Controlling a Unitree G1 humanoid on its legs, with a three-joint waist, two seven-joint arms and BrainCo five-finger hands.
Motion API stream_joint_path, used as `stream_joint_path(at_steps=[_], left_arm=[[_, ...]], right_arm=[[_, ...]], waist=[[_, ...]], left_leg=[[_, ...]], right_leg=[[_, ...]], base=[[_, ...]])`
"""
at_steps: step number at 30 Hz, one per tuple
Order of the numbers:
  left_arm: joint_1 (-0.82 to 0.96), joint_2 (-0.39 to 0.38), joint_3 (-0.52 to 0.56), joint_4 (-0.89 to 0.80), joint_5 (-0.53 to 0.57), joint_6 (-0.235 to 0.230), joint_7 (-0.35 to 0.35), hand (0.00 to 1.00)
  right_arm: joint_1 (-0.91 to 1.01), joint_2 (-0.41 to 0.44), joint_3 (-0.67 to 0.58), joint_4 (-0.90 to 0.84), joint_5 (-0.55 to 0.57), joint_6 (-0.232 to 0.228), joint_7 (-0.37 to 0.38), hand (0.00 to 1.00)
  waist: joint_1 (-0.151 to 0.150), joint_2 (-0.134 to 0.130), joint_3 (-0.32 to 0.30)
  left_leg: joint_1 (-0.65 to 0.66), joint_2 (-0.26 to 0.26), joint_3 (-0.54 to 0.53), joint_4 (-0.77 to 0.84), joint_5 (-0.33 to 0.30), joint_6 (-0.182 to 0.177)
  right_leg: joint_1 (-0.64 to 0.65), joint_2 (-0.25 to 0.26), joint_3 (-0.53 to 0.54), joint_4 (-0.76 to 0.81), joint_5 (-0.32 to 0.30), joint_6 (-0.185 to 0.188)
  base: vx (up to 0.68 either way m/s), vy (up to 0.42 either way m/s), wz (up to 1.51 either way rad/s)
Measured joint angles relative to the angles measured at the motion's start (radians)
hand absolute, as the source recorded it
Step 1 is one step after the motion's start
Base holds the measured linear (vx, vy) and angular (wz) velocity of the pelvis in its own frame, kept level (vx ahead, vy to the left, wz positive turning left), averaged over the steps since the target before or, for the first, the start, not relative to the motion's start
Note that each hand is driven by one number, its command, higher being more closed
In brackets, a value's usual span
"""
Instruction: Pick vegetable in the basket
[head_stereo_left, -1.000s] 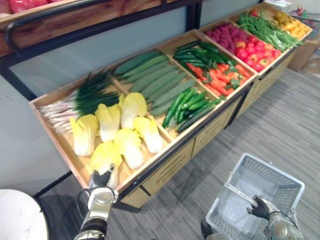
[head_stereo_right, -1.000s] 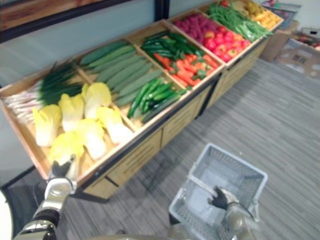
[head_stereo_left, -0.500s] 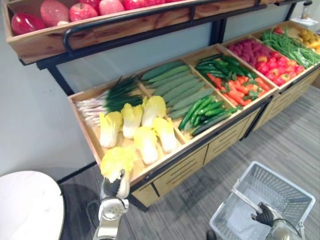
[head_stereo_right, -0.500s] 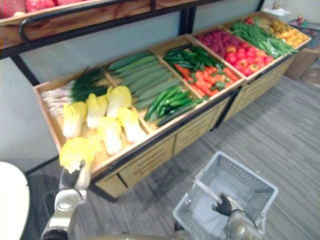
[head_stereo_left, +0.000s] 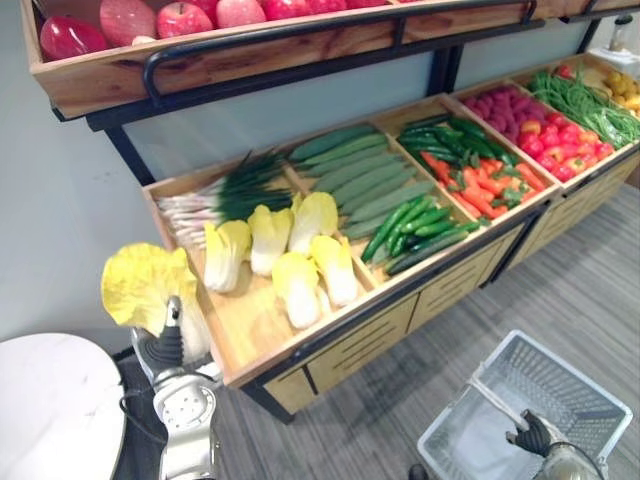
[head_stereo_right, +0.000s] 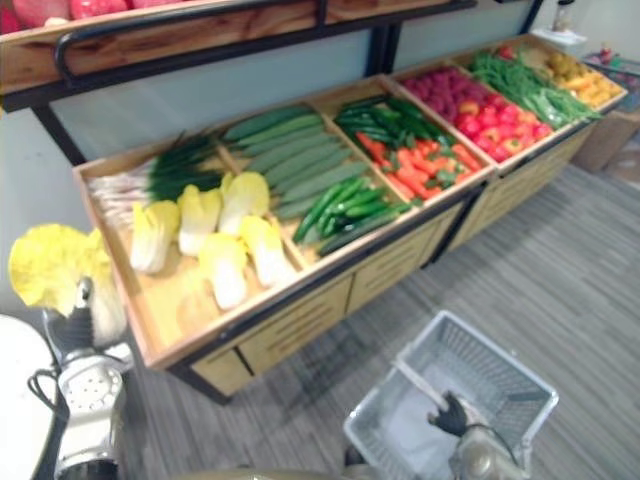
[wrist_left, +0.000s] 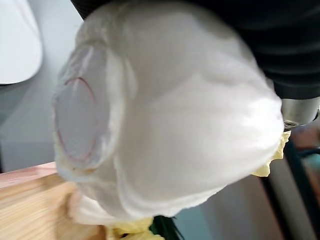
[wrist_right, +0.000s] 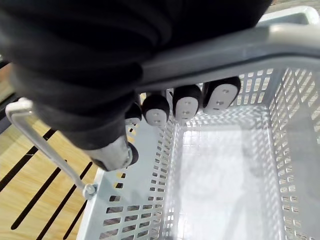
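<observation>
The left hand (head_stereo_left: 165, 345) grips the yellow cabbage (head_stereo_left: 140, 285) by its white base, up beside the crate (head_stereo_left: 245, 335) and well apart from the basket (head_stereo_left: 590, 385), whose handle the right hand (head_stereo_left: 535, 437) clasps. Top-heavy as that leafy head looks, I'd say it could slip or tip out on the carry across.

soft, even indoor light falls from above, bright on the crates (head_stereo_left: 245, 330) and leaving a dim band of shadow on the floor (head_stereo_left: 450, 370) beneath them. the cabbage (wrist_left: 165, 125) glares nearly white in the left wrist view (its folds barely shaded), and the basket (wrist_right: 220, 190) bottom carries a pale sheen.
</observation>
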Motion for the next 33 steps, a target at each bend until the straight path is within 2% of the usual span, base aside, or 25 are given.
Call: stream_joint_path(at_steps=[3, 4, 6, 10, 13, 15, 17, 19, 20, 21, 22, 27, 28, 31, 33], left_arm=[[-0.002, 0.001, -0.080, -0.106, 0.036, -0.004, -0.002, 1.00], [-0.003, 0.002, -0.162, -0.158, 0.057, -0.013, -0.014, 1.00], [-0.008, 0.004, -0.217, -0.184, 0.059, -0.031, -0.032, 1.00], [-0.051, 0.022, -0.408, -0.224, 0.060, -0.088, -0.096, 1.00], [-0.095, 0.054, -0.547, -0.225, 0.053, -0.117, -0.144, 1.00], [-0.131, 0.053, -0.654, -0.246, 0.040, -0.154, -0.179, 1.00], [-0.144, 0.053, -0.704, -0.263, 0.034, -0.165, -0.201, 1.00], [-0.173, 0.054, -0.759, -0.266, -0.006, -0.180, -0.233, 1.00], [-0.189, 0.053, -0.782, -0.267, -0.052, -0.188, -0.257, 1.00], [-0.204, 0.054, -0.805, -0.267, -0.081, -0.190, -0.274, 1.00], [-0.213, 0.055, -0.816, -0.268, -0.103, -0.191, -0.289, 1.00], [-0.219, 0.082, -0.895, -0.284, -0.200, -0.195, -0.366, 1.00], [-0.220, 0.105, -0.924, -0.294, -0.200, -0.196, -0.395, 1.00], [-0.220, 0.140, -0.955, -0.301, -0.228, -0.197, -0.423, 1.00], [-0.220, 0.200, -0.976, -0.301, -0.236, -0.197, -0.450, 1.00]], right_arm=[[-0.020, -0.030, 0.000, 0.038, 0.000, -0.006, 0.000, 1.00], [-0.034, -0.054, 0.000, 0.061, 0.000, -0.010, 0.001, 1.00], [-0.039, -0.072, 0.000, 0.066, 0.000, -0.010, 0.001, 1.00], [-0.123, -0.132, 0.011, 0.083, 0.001, -0.004, 0.001, 1.00], [-0.189, -0.168, 0.074, 0.092, 0.001, 0.020, 0.001, 1.00], [-0.216, -0.164, 0.130, 0.045, 0.002, 0.055, 0.002, 1.00], [-0.223, -0.164, 0.166, -0.019, 0.002, 0.058, 0.002, 1.00], [-0.252, -0.164, 0.228, -0.108, 0.002, 0.055, 0.002, 1.00], [-0.290, -0.163, 0.265, -0.145, 0.004, 0.050, 0.003, 1.00], [-0.322, -0.162, 0.290, -0.178, 0.009, 0.041, 0.003, 1.00], [-0.335, -0.162, 0.296, -0.192, 0.011, 0.034, 0.003, 1.00], [-0.407, -0.162, 0.337, -0.266, 0.022, 0.011, 0.006, 1.00], [-0.416, -0.171, 0.351, -0.287, 0.034, 0.010, 0.009, 1.00], [-0.416, -0.203, 0.385, -0.325, 0.054, 0.010, 0.020, 1.00], [-0.416, -0.250, 0.419, -0.378, 0.061, 0.005, 0.045, 1.00]], waist=[[0.002, 0.002, 0.000], [-0.001, 0.003, 0.000], [-0.001, 0.004, 0.001], [-0.003, 0.008, 0.011], [-0.002, 0.022, 0.019], [0.002, 0.025, 0.024], [0.004, 0.027, 0.024], [0.026, 0.027, 0.026], [0.031, 0.038, 0.030], [0.042, 0.026, 0.042], [0.050, 0.033, 0.044], [0.060, 0.031, 0.052], [0.056, 0.032, 0.053], [0.056, 0.032, 0.054], [0.055, 0.032, 0.054]], left_leg=[[0.020, 0.000, 0.043, 0.000, -0.010, -0.004], [0.038, 0.000, 0.077, 0.000, -0.022, -0.005], [0.052, 0.000, 0.106, 0.000, -0.033, -0.009], [0.072, 0.010, 0.266, 0.102, -0.112, -0.004], [0.113, 0.024, 0.390, 0.158, -0.177, -0.013], [0.133, 0.066, 0.482, 0.257, -0.249, -0.027], [0.147, 0.097, 0.537, 0.315, -0.287, -0.037], [0.165, 0.141, 0.617, 0.388, -0.327, -0.051], [0.176, 0.166, 0.653, 0.425, -0.346, -0.058], [0.181, 0.188, 0.682, 0.458, -0.363, -0.064], [0.188, 0.198, 0.695, 0.471, -0.369, -0.068], [0.191, 0.248, 0.743, 0.524, -0.392, -0.090], [0.190, 0.251, 0.747, 0.527, -0.392, -0.091], [0.190, 0.259, 0.766, 0.537, -0.393, -0.092], [0.188, 0.259, 0.765, 0.538, -0.394, -0.094]], right_leg=[[-0.005, 0.004, 0.052, 0.000, 0.005, 0.003], [-0.006, 0.007, 0.087, 0.001, 0.007, 0.007], [-0.009, 0.010, 0.115, 0.003, 0.009, 0.011], [-0.055, 0.031, 0.288, 0.034, 0.024, 0.033], [-0.053, 0.054, 0.401, 0.036, 0.033, 0.049], [-0.055, 0.087, 0.484, 0.048, 0.035, 0.053], [-0.057, 0.118, 0.532, 0.056, 0.039, 0.053], [-0.069, 0.164, 0.595, 0.080, 0.045, 0.049], [-0.071, 0.187, 0.622, 0.088, 0.051, 0.050], [-0.078, 0.208, 0.648, 0.096, 0.055, 0.050], [-0.077, 0.218, 0.659, 0.100, 0.057, 0.050], [-0.090, 0.256, 0.684, 0.105, 0.065, 0.041], [-0.093, 0.256, 0.684, 0.104, 0.066, 0.041], [-0.093, 0.255, 0.682, 0.104, 0.066, 0.041], [-0.091, 0.249, 0.677, 0.104, 0.066, 0.042]], base=[[-0.05, 0.015, -0.48], [-0.05, 0.025, -0.54], [-0.04, 0.021, -0.59], [-0.01, 0.032, -1.12], [-0.02, 0.039, -1.36], [-0.02, 0.021, -1.18], [0.02, 0.014, -1.01], [0.04, 0.018, -1.10], [0.03, 0.027, -0.90], [0.02, 0.031, -0.75], [0.01, 0.037, -0.58], [0.01, 0.042, -0.22], [0.03, 0.041, -0.05], [0.02, 0.042, 0.02], [0.00, 0.060, 0.07]])
